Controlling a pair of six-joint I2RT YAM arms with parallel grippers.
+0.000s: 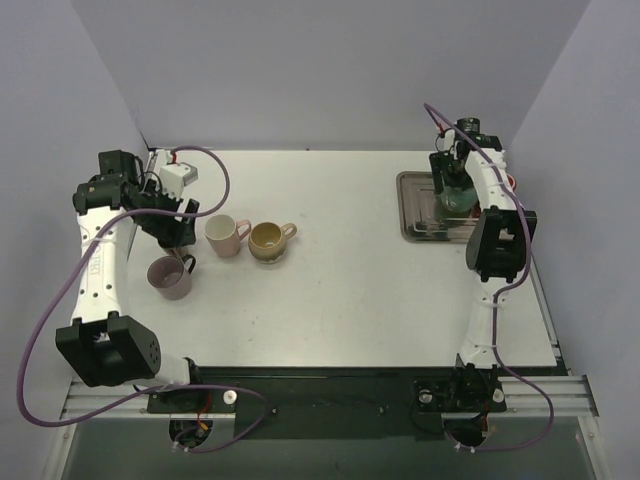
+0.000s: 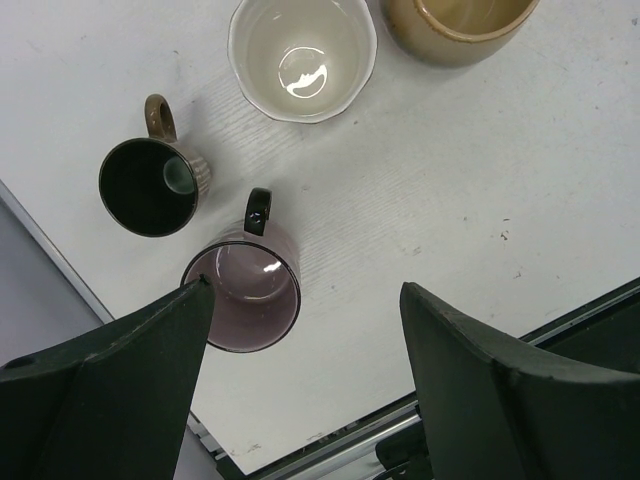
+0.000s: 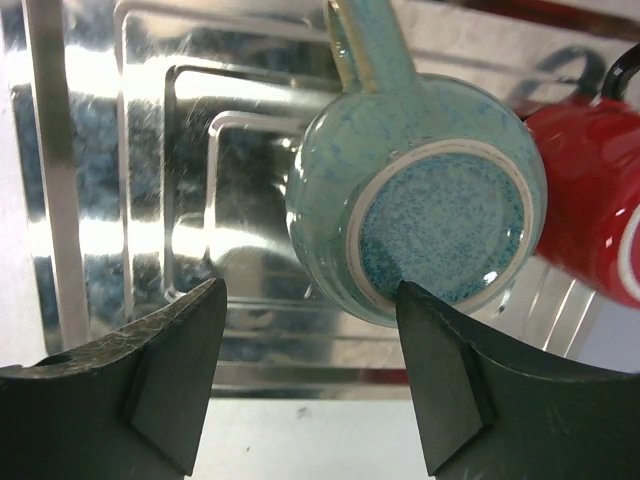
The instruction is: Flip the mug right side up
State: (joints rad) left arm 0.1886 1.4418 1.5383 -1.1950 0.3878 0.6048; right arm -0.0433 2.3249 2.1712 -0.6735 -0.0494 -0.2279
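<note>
Fingers of left gripper: spread wide and empty, hanging over the purple mug.
Left mugs: four stand mouth up on the table: purple, dark mug, cream mug and tan mug.
Fingers of right gripper: apart, holding nothing, poised above the blue-green mug.
Blue-green mug: upside down in the tray at the table's far right. Its base faces up and its long axis is near upright, slightly tilted. The handle points to the upper left of the right wrist view. It sits just beside a red mug.
Surface: flat white tabletop with faint specks.
Room: plain pale walls.
Materials: speckled glaze with an unglazed foot ring; shiny ribbed metal tray.
</note>
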